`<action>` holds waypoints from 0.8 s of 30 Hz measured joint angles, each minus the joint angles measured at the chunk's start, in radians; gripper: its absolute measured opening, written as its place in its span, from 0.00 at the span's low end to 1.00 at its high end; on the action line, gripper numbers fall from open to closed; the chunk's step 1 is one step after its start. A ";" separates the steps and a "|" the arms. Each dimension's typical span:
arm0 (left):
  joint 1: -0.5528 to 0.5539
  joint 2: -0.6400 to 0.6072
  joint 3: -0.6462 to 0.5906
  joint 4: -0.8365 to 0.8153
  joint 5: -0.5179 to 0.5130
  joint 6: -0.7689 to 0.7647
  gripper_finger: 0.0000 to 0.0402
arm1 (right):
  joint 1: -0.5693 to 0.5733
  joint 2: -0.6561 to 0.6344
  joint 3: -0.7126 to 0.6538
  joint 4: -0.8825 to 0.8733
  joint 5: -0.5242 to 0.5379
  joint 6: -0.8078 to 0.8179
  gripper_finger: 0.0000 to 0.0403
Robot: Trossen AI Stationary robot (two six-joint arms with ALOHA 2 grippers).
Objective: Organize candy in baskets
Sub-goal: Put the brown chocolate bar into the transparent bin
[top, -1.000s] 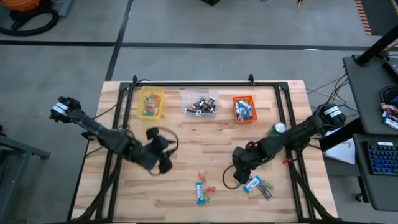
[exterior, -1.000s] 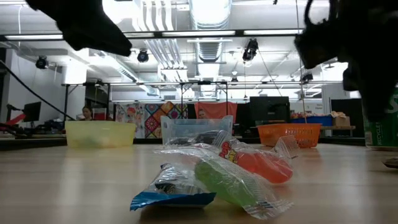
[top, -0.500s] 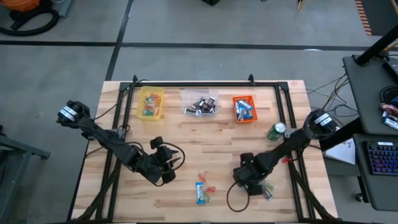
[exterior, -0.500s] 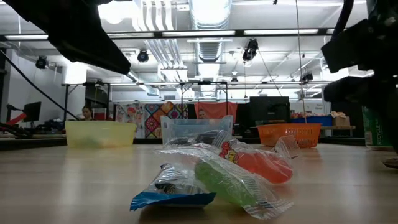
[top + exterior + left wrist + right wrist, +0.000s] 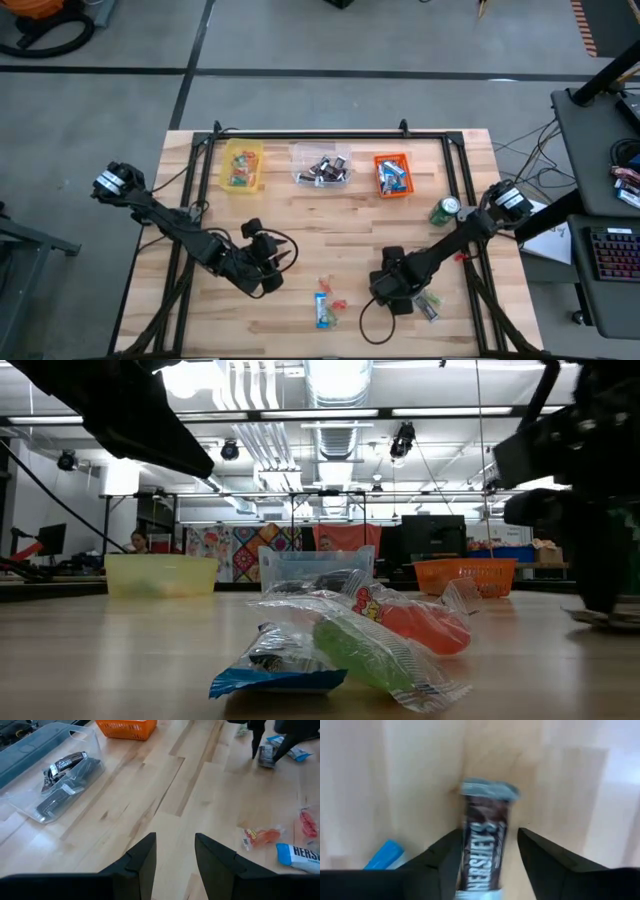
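A dark brown wrapped candy bar (image 5: 485,845) lies flat on the table near its front right. My right gripper (image 5: 487,857) points down over it, open, one finger on each side of the bar; in the high view that gripper (image 5: 402,296) hides it. My left gripper (image 5: 175,852) hovers open at the front left (image 5: 268,278) with nothing between its fingers. More candy (image 5: 325,305) lies between the two grippers. The yellow basket (image 5: 243,165), the clear basket (image 5: 321,166) and the orange basket (image 5: 392,175) stand in a row at the far edge. My right gripper stands over the dark bar's near half (image 5: 481,865) from above, its fingers (image 5: 451,857) on either side of the bar's long edges. The bar lies flat on the wood. Whether a finger touches the wrapper, I cannot tell.
A green can (image 5: 445,210) stands right of the orange basket. A blue-and-white piece (image 5: 296,753) lies beside the dark bar. An orange piece (image 5: 262,837), a red piece (image 5: 307,822) and a blue bar (image 5: 300,857) lie ahead of my left gripper. Bare wood spans the table's middle.
My right gripper has come down and toward the table's near edge, rolling its wrist, and now stands over the candy at the front right. My left gripper sank a little toward the near edge early on, then kept still.
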State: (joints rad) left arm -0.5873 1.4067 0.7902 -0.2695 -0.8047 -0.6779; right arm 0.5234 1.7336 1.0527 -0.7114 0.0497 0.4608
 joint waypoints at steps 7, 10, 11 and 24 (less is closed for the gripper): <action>0.000 0.000 0.000 0.001 -0.001 -0.004 0.29 | -0.016 0.001 -0.006 0.079 0.034 -0.037 0.25; 0.000 0.000 0.000 0.002 -0.001 -0.004 0.29 | -0.018 0.000 -0.006 0.113 0.040 -0.059 0.13; 0.000 0.000 0.000 0.003 -0.001 -0.004 0.29 | -0.020 0.000 -0.007 0.120 0.040 -0.063 0.09; 0.000 -0.001 0.000 0.033 -0.001 -0.013 0.29 | -0.054 -0.074 -0.014 0.275 0.085 -0.168 0.03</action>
State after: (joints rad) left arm -0.5873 1.4059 0.7902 -0.2361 -0.8059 -0.6910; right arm 0.4695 1.6599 1.0386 -0.4365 0.1347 0.2931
